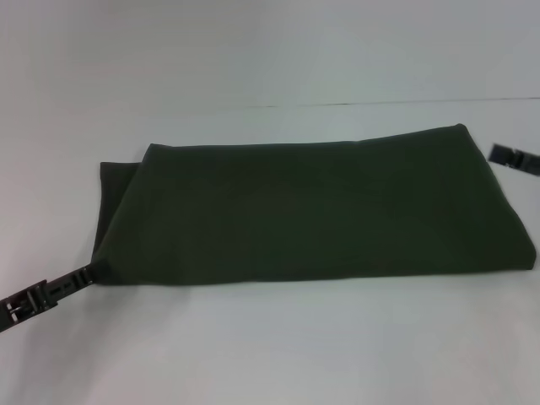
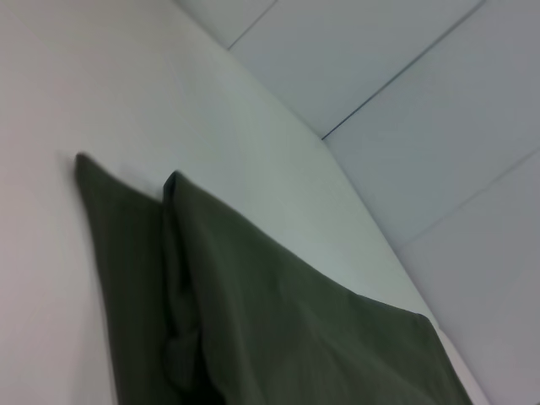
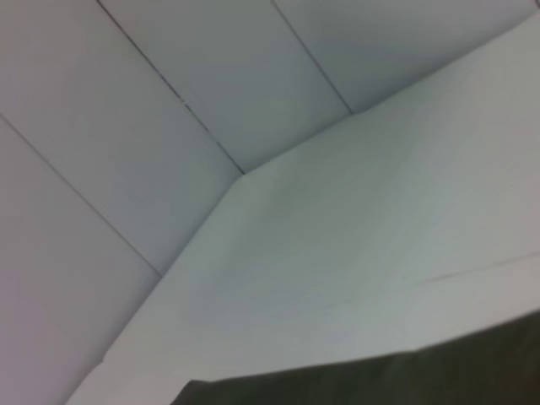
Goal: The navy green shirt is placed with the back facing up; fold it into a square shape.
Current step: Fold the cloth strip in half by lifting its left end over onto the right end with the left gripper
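The navy green shirt (image 1: 321, 211) lies plain side up on the white table (image 1: 270, 346), folded into a long band running left to right, with a lower layer sticking out at its left end. My left gripper (image 1: 84, 275) reaches in from the lower left, its tip hovering over the shirt's near-left corner. My right gripper (image 1: 508, 155) hovers at the right edge of the head view, just beside the shirt's far-right corner and apart from it. The left wrist view shows the shirt's (image 2: 295, 337) layered left end. In the right wrist view, only a strip of the shirt (image 3: 405, 380) appears.
The white table spreads bare in front of the shirt and behind it. A pale panelled wall (image 3: 169, 101) rises at the table's far edge.
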Robot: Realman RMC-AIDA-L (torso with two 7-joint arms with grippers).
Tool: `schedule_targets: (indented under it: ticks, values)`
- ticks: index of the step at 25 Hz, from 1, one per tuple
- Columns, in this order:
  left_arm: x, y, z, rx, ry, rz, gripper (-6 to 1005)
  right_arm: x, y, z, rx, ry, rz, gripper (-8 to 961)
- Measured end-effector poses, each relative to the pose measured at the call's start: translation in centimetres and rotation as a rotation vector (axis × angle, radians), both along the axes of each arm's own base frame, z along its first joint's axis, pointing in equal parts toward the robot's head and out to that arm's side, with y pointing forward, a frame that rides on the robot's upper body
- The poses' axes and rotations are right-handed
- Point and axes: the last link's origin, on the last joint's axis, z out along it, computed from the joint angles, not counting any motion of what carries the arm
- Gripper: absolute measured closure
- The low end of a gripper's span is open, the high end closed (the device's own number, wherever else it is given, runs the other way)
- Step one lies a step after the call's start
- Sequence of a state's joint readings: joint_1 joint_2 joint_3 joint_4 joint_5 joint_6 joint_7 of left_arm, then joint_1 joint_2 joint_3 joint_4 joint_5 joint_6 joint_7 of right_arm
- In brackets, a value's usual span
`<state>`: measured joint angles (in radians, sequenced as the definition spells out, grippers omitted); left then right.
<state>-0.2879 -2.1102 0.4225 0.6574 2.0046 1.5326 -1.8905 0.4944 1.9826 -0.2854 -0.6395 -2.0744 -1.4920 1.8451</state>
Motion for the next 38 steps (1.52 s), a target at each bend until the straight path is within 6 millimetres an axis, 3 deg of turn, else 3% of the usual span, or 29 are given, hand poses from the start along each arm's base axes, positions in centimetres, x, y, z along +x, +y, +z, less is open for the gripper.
schedule_targets:
  ticks: [12,24,38]
  values:
    - [-0.2,2.1,-1.2,-0.139,0.044,0.126,281,-2.3,2.9,-0.3,0.006,-0.04,0.051,54]
    - [-0.3,3.6,-1.2,-0.147,0.081,0.176,282,-2.3,3.3,0.5,0.025,-0.053,0.051,53]
    - [-0.6,3.6,-0.9,-0.174,0.094,0.199,283,-2.3,3.4,0.6,0.028,-0.053,0.048,54]
